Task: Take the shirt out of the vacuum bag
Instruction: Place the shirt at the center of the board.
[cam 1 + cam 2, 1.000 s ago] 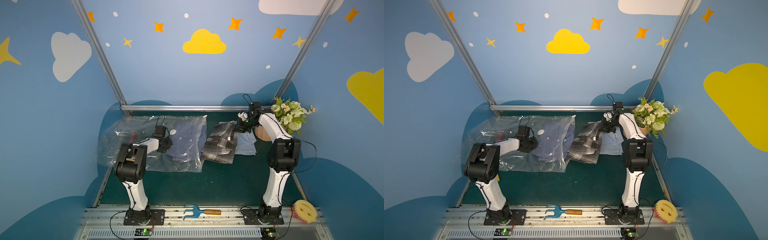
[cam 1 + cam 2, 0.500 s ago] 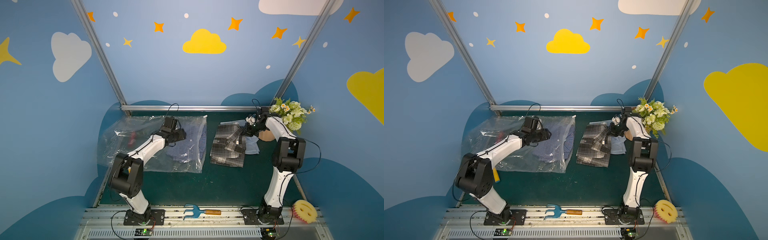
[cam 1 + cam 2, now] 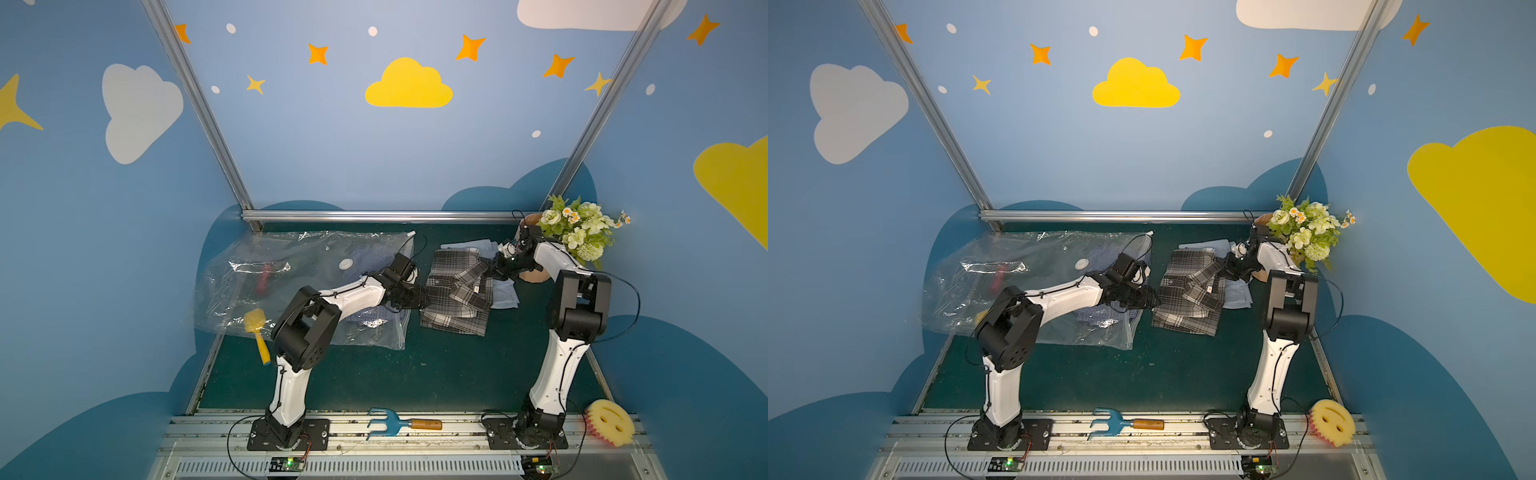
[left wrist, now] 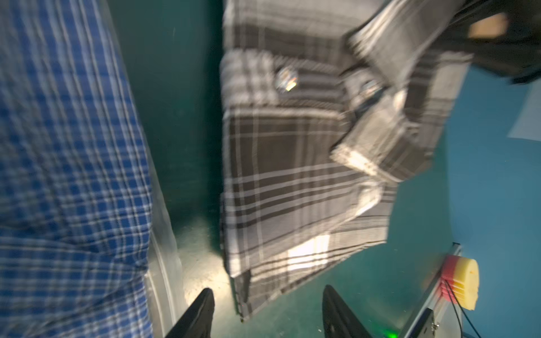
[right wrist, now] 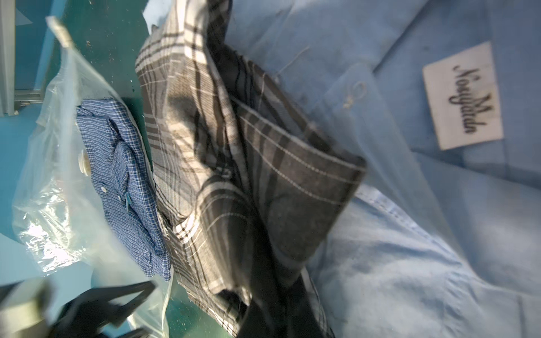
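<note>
On the far half of the green mat (image 3: 415, 374), the vacuum bag (image 3: 299, 249) lies at the left with its mouth facing right. A blue checked shirt (image 3: 370, 259) sits inside it near that mouth. Just right of the bag, fully outside it, lies the grey plaid shirt (image 3: 453, 307), partly over a light blue shirt (image 3: 505, 293).

The right claw (image 3: 496, 266) is pinched shut on a raised fold at the far right of the plaid shirt. The left claw (image 4: 268, 305) hovers wide and empty over the gap between bag and plaid shirt.

The pinch looks thin, so a further pull may let the fold slip, or it may drag the light blue shirt along. The right arm works close to the pot of flowers (image 3: 582, 232) and could knock it. If the left claw reaches for the checked shirt, its open jaws may snag the plastic lip, and the unheld bag would likely slide along with the shirt.
</note>
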You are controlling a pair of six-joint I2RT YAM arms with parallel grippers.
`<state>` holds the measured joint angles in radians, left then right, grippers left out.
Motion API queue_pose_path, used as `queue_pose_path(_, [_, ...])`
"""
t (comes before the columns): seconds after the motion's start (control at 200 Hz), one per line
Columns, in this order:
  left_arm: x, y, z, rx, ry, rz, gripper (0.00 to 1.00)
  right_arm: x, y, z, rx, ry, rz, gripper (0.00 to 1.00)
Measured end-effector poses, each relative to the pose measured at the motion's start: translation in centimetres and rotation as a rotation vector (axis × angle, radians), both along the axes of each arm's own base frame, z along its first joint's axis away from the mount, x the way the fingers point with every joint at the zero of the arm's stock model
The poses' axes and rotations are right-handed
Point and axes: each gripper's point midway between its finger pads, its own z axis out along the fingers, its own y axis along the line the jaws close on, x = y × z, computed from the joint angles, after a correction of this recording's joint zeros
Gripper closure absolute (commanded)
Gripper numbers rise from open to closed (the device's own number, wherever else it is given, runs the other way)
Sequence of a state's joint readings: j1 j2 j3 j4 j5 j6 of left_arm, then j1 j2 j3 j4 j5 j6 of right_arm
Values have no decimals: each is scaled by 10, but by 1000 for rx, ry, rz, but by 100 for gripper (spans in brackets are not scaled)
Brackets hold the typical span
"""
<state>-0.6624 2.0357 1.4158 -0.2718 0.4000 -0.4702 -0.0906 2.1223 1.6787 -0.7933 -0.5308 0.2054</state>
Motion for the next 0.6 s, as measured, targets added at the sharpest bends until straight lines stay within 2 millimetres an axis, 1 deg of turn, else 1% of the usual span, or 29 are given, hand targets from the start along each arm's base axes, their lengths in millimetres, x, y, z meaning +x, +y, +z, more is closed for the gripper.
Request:
queue_pose_path(0.045, [1,0,-10,10,24,4,38,1,1,1,5,-4,1,100])
queue_pose_path(0.11, [4,-3,-14,11,34,7,38,1,2,2,12,-8,2,100])
queue_pose_path(0.235, [11,-9,-13,-6,34,4,38,2,3,2,19,-12,2,100])
queue_pose_path(0.34, [13,-14,-11,-25,34,-3,40,3,3,2,24,-14,0,100])
queue_pose_path(0.471, [11,-17,-25,-24,64,-14,42,3,4,3,31,-13,-5,100])
queue_pose_path(0.551, [14,-20,-23,-33,62,-17,43,4,4,3,33,-12,-9,100])
queue_pose_path(0.601, [14,-19,-24,-30,65,-16,46,4,4,3,33,-13,-11,100])
